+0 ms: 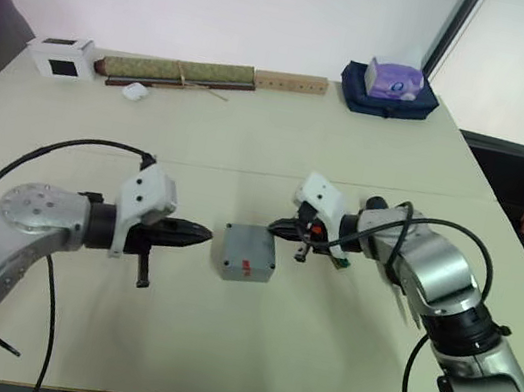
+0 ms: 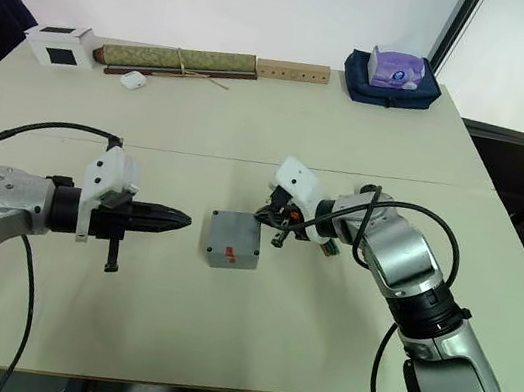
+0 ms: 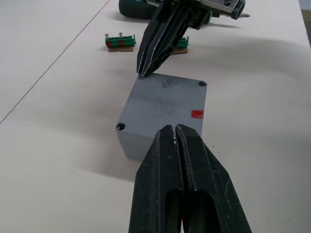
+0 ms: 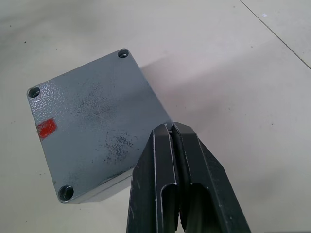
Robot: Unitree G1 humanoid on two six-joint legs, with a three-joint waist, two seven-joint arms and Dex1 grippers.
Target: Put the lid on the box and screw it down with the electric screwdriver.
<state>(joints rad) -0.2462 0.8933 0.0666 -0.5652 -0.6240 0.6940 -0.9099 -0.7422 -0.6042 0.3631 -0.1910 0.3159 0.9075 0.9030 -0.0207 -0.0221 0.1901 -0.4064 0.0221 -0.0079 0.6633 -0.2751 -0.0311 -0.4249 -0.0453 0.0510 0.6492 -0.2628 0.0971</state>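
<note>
Since the lid (image 4: 92, 126) already sits flush on the box (image 1: 249, 254) at the middle of the table (image 1: 334, 361), I treat the pair as one stiff, fairly heavy metal block with smooth painted faces that could slide under a side push. I judge the best hold to be across two opposite side walls, low down, keeping the four corner screw holes free. With the lid seated, what the box holds is hidden. My left gripper (image 1: 202, 236) has its fingers pressed together on nothing, just beside the box's left side. My right gripper (image 3: 144, 68) is likewise closed and empty, its tip touching or almost touching the far corner of the lid. Small green parts (image 3: 120, 42) lie beyond the box
</note>
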